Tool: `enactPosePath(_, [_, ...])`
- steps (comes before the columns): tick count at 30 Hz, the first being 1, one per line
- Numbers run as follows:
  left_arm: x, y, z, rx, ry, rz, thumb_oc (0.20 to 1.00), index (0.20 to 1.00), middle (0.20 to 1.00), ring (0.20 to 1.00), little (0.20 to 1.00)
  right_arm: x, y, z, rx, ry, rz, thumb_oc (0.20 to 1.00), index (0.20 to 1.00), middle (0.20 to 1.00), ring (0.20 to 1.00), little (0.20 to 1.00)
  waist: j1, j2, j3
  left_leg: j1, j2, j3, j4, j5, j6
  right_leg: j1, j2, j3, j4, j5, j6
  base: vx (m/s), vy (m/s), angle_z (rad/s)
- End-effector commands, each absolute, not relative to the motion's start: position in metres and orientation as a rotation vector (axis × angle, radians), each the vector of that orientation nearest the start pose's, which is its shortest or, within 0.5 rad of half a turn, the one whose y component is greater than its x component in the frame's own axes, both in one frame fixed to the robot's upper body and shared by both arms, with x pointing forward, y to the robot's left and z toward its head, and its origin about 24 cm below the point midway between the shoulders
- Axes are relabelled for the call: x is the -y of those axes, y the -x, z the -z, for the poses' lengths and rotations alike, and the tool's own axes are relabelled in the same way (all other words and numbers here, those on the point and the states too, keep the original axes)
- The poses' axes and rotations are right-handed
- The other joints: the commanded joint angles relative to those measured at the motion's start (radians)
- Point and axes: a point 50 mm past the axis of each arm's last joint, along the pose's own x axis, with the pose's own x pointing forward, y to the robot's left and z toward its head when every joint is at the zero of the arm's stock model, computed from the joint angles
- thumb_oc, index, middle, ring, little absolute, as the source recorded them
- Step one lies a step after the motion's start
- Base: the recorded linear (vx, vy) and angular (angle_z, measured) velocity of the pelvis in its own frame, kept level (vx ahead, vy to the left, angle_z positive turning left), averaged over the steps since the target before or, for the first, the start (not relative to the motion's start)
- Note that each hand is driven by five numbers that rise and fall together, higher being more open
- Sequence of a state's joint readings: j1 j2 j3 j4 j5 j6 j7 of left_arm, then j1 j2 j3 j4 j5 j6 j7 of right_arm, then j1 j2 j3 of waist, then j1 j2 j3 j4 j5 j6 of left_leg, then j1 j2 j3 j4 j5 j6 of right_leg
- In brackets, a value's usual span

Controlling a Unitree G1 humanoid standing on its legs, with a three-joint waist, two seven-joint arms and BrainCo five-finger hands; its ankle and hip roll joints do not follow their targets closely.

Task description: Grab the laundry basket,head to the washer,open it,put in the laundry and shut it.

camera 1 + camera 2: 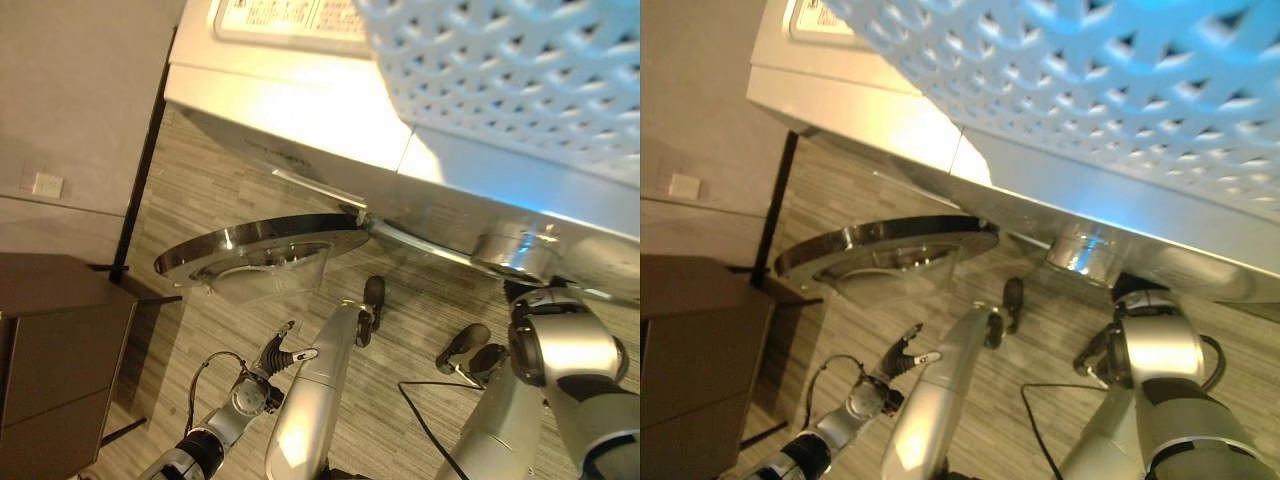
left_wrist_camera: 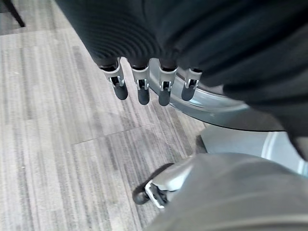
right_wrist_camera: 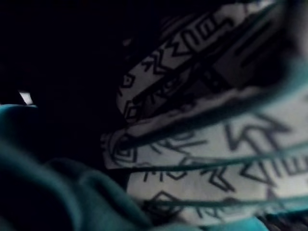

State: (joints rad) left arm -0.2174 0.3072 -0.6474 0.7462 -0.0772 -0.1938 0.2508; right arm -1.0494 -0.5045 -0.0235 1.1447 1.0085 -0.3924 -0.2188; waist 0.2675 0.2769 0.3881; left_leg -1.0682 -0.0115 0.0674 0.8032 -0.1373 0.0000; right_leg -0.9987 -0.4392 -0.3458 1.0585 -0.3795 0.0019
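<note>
Our right arm reaches into the washer [image 1: 300,120], whose door [image 1: 255,250] hangs wide open; patterned laundry [image 3: 202,125] lies right before that wrist, though we cannot tell its fingers' state. The basket [image 1: 520,70] sits atop the machine, and our left hand [image 2: 149,86] hangs low, fingers straight and empty, nearer the door.

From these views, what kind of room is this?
Probably a home laundry corner. A silver front-loading washer has its round glass door swung open, a white lattice laundry basket sits on top, and patterned cloth shows in the right wrist view. Wood-look floor.
</note>
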Motion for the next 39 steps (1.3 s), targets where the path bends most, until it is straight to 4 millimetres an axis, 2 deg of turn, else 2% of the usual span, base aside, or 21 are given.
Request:
enactPosePath(1, [-0.163,-0.215,0.092,-0.484,-0.563,0.238,1.000,1.000,1.000,1.000,1.000,0.320,-0.376,-0.250,0.607,-0.641,0.576,0.520,0.520,0.520,0.520,0.520,0.014,0.011,0.013,0.020,-0.036,0.053,0.146,-0.164,0.036,0.056,0.026,0.072,-0.022,-0.004,0.083,0.01,0.030,0.06])
enactPosePath(2, [-0.166,-0.213,0.094,-0.501,-0.562,0.235,1.000,1.000,1.000,1.000,1.000,0.322,-0.376,-0.240,0.545,-0.580,0.616,1.000,1.000,1.000,1.000,1.000,0.014,0.010,0.013,0.018,-0.035,0.052,0.148,-0.164,0.036,0.054,0.026,0.074,-0.020,-0.002,0.082,0.00,0.036,0.02])
enactPosePath(3, [-0.167,-0.209,0.098,-0.525,-0.568,0.234,1.000,1.000,1.000,1.000,1.000,0.322,-0.379,-0.227,0.454,-0.507,0.673,1.000,1.000,1.000,1.000,1.000,0.012,0.009,0.014,0.019,-0.032,0.053,0.146,-0.164,0.037,0.051,0.028,0.078,-0.018,0.000,0.080,0.00,0.000,0.00])
enactPosePath(4, [-0.166,-0.209,0.098,-0.524,-0.565,0.233,1.000,1.000,1.000,1.000,1.000,0.321,-0.380,-0.229,0.452,-0.501,0.675,1.000,1.000,1.000,1.000,1.000,0.010,0.009,0.015,0.019,-0.031,0.055,0.146,-0.164,0.037,0.049,0.029,0.080,-0.018,0.000,0.080,0.00,0.055,-0.04])
enactPosePath(5, [-0.168,-0.206,0.103,-0.554,-0.571,0.227,1.000,1.000,1.000,1.000,1.000,0.309,-0.388,-0.201,0.275,-0.439,0.638,1.000,1.000,1.000,1.000,1.000,0.006,0.002,0.015,0.025,-0.026,0.062,0.130,-0.158,0.038,0.046,0.038,0.089,-0.030,0.006,0.076,-0.01,0.041,-0.14])
enactPosePath(8, [-0.163,-0.214,0.096,-0.513,-0.552,0.222,1.000,1.000,1.000,1.000,1.000,0.301,-0.387,-0.156,0.097,-0.435,0.667,1.000,1.000,1.000,1.000,1.000,-0.002,0.000,0.013,0.052,-0.022,0.064,0.069,-0.135,0.037,0.059,0.042,0.086,-0.073,0.024,0.079,-0.03,0.024,-0.15])
enactPosePath(12, [-0.156,-0.220,0.093,-0.494,-0.547,0.225,1.000,1.000,1.000,1.000,1.000,0.273,-0.376,-0.088,-0.075,-0.448,0.644,1.000,1.000,1.000,1.000,1.000,-0.025,-0.017,0.011,0.188,-0.022,0.059,-0.160,-0.034,0.022,0.182,0.088,0.039,-0.253,0.109,0.103,-0.08,0.010,-0.11])
enactPosePath(15, [-0.169,-0.201,0.117,-0.673,-0.478,0.110,1.000,1.000,1.000,1.000,1.000,0.238,-0.340,-0.007,-0.272,-0.453,0.565,1.000,1.000,1.000,1.000,1.000,-0.065,-0.064,-0.011,0.350,-0.022,0.051,-0.345,0.045,0.003,0.340,0.139,0.024,-0.421,0.170,0.100,0.01,0.003,-0.12])
enactPosePath(16, [-0.169,-0.199,0.118,-0.677,-0.477,0.109,1.000,1.000,1.000,1.000,1.000,0.237,-0.339,-0.005,-0.275,-0.454,0.563,1.000,1.000,1.000,1.000,1.000,-0.068,-0.064,-0.010,0.359,-0.022,0.051,-0.353,0.048,0.002,0.349,0.141,0.023,-0.428,0.173,0.099,0.07,-0.017,-0.12])
enactPosePath(17, [-0.174,-0.188,0.128,-0.755,-0.429,0.065,1.000,1.000,1.000,1.000,1.000,0.223,-0.307,0.038,-0.399,-0.417,0.498,1.000,1.000,1.000,1.000,1.000,-0.091,-0.096,-0.026,0.431,-0.021,0.045,-0.420,0.079,-0.006,0.424,0.162,0.017,-0.498,0.197,0.097,0.07,-0.012,-0.25])
enactPosePath(19, [-0.179,-0.175,0.135,-0.807,-0.413,0.050,1.000,1.000,1.000,1.000,1.000,0.202,-0.280,0.066,-0.502,-0.222,0.341,1.000,1.000,1.000,1.000,1.000,-0.116,-0.122,-0.036,0.506,-0.013,0.043,-0.490,0.113,-0.012,0.500,0.184,0.009,-0.566,0.222,0.095,0.06,-0.022,-0.19])
enactPosePath(21, [-0.184,-0.160,0.142,-0.867,-0.408,0.029,1.000,1.000,1.000,1.000,1.000,0.185,-0.256,0.085,-0.557,-0.088,0.199,1.000,1.000,1.000,1.000,1.000,-0.143,-0.151,-0.047,0.579,-0.002,0.044,-0.550,0.139,-0.018,0.570,0.206,0.003,-0.624,0.237,0.092,0.04,-0.050,-0.29])
enactPosePath(23, [-0.187,-0.150,0.147,-0.908,-0.399,0.014,1.000,1.000,1.000,1.000,1.000,0.181,-0.232,0.101,-0.622,0.027,0.110,1.000,1.000,1.000,1.000,1.000,-0.161,-0.174,-0.072,0.658,0.008,0.046,-0.618,0.169,-0.028,0.653,0.227,-0.011,-0.692,0.252,0.094,0.07,-0.094,-0.29])
enactPosePath(25, [-0.196,-0.125,0.155,-0.988,-0.394,-0.005,1.000,1.000,1.000,1.000,1.000,0.189,-0.194,0.119,-0.705,0.021,0.095,1.000,1.000,1.000,1.000,1.000,-0.190,-0.198,-0.128,0.791,0.017,0.042,-0.717,0.206,-0.051,0.790,0.255,-0.040,-0.805,0.275,0.102,0.08,-0.142,-0.13])
enactPosePath(26, [-0.196,-0.125,0.156,-0.989,-0.394,-0.004,1.000,1.000,1.000,1.000,1.000,0.189,-0.194,0.119,-0.706,0.021,0.095,1.000,1.000,1.000,1.000,1.000,-0.191,-0.197,-0.127,0.794,0.017,0.041,-0.719,0.208,-0.051,0.794,0.256,-0.041,-0.808,0.276,0.102,-0.02,-0.107,0.06])
enactPosePath(27, [-0.199,-0.113,0.159,-1.021,-0.398,0.004,1.000,1.000,1.000,1.000,1.000,0.197,-0.183,0.123,-0.728,0.040,0.094,1.000,1.000,1.000,1.000,1.000,-0.194,-0.200,-0.163,0.831,0.028,0.048,-0.759,0.239,-0.052,0.840,0.268,-0.063,-0.864,0.308,0.097,-0.03,-0.073,0.11])
enactPosePath(29, [-0.204,-0.100,0.162,-1.070,-0.403,0.014,1.000,1.000,1.000,1.000,1.000,0.204,-0.173,0.126,-0.755,0.086,0.079,1.000,1.000,1.000,1.000,1.000,-0.195,-0.212,-0.197,0.873,0.032,0.053,-0.784,0.244,-0.057,0.886,0.282,-0.062,-0.902,0.313,0.097,0.04,-0.105,0.03])
enactPosePath(31, [-0.212,-0.085,0.165,-1.139,-0.416,0.053,1.000,1.000,1.000,1.000,1.000,0.223,-0.141,0.143,-0.927,0.130,0.071,1.000,1.000,1.000,1.000,1.000,-0.187,-0.231,-0.246,0.930,0.035,0.058,-0.818,0.250,-0.064,0.949,0.299,-0.066,-0.946,0.318,0.096,0.08,-0.130,0.01])
enactPosePath(37, [-0.216,-0.062,0.170,-1.237,-0.405,0.077,1.000,1.000,1.000,1.000,1.000,0.252,-0.080,0.158,-1.139,-0.012,0.300,1.000,1.000,1.000,1.000,1.000,-0.196,-0.241,-0.331,1.014,0.038,0.074,-0.883,0.257,-0.070,1.031,0.319,-0.055,-1.030,0.342,0.104,0.08,-0.045,-0.02])
enactPosePath(38, [-0.218,-0.056,0.171,-1.264,-0.344,0.020,1.000,1.000,1.000,1.000,1.000,0.261,-0.056,0.161,-1.161,-0.194,0.498,1.000,1.000,1.000,1.000,1.000,-0.206,-0.246,-0.353,1.028,0.038,0.081,-0.891,0.256,-0.071,1.045,0.323,-0.051,-1.048,0.352,0.107,0.08,-0.045,-0.09])
enactPosePath(39, [-0.216,-0.054,0.172,-1.274,-0.318,0.010,1.000,1.000,1.000,1.000,1.000,0.263,-0.048,0.161,-1.165,-0.260,0.562,1.000,1.000,1.000,1.000,1.000,-0.209,-0.249,-0.360,1.033,0.038,0.082,-0.891,0.253,-0.071,1.050,0.324,-0.051,-1.050,0.354,0.107,0.09,-0.035,-0.12])
